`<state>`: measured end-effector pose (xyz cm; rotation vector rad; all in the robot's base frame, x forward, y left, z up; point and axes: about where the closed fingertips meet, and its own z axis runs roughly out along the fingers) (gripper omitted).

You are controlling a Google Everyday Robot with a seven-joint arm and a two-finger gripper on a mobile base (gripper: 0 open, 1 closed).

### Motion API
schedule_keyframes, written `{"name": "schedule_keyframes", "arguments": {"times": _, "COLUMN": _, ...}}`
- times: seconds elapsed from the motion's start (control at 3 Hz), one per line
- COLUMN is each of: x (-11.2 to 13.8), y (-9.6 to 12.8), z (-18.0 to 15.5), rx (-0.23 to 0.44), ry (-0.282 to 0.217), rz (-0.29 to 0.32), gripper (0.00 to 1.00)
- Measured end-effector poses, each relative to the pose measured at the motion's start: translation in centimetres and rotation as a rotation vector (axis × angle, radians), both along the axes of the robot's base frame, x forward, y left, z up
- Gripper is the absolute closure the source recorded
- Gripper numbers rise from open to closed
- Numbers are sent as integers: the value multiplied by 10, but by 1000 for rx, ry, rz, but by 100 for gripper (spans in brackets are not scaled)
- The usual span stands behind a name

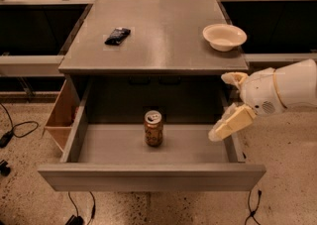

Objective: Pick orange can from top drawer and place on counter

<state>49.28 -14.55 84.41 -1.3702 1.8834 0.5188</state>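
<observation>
Small brownish-orange drink can (153, 129) upright at centre of wide grey top drawer (148, 177), cream two-finger claw (226, 103) spread open, empty, above drawer's right wall

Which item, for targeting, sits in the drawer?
The orange can, upright in the top drawer; black packet and bowl sit on the counter. Gripper at drawer's right.

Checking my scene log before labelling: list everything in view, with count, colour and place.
orange can: one, brownish-orange, upright mid top drawer
top drawer: one, grey, pulled open under counter
counter: one, grey, cabinet top
packet: one, black, counter left
bowl: one, cream, counter right
side panel: one, light wood, left of drawer
cables: several, black, floor
gripper: one, cream-white, open, at drawer's right wall, apart from can
</observation>
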Motion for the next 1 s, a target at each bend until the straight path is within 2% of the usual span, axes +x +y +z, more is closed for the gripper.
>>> {"name": "schedule_keyframes", "arguments": {"times": 0.33, "x": 0, "y": 0, "z": 0, "rx": -1, "ry": 1, "rz": 0, "gripper": 0}}
{"name": "schedule_keyframes", "arguments": {"times": 0.67, "x": 28, "y": 39, "z": -45, "rx": 59, "ry": 12, "rz": 63, "gripper": 0}}
{"name": "schedule_keyframes", "arguments": {"times": 1.0, "x": 53, "y": 72, "z": -84, "rx": 118, "ry": 10, "rz": 100, "gripper": 0}}
